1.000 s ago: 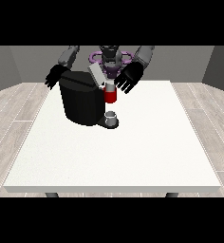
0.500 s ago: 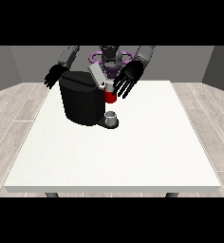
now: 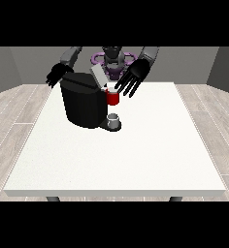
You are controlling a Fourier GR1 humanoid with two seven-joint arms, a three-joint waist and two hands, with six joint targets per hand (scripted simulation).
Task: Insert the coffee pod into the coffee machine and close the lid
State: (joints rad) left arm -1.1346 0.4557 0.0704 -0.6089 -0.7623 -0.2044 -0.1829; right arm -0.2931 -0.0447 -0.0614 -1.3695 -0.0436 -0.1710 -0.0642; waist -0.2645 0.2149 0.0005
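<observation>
Hand at view's right has risen slightly away from red thing at machine, fingers spread straight, holding nothing. Other hand unchanged behind machine, fingers relaxed, empty. Lid up. We see grey thing at base, a cup. We judge lid closing pending.
</observation>
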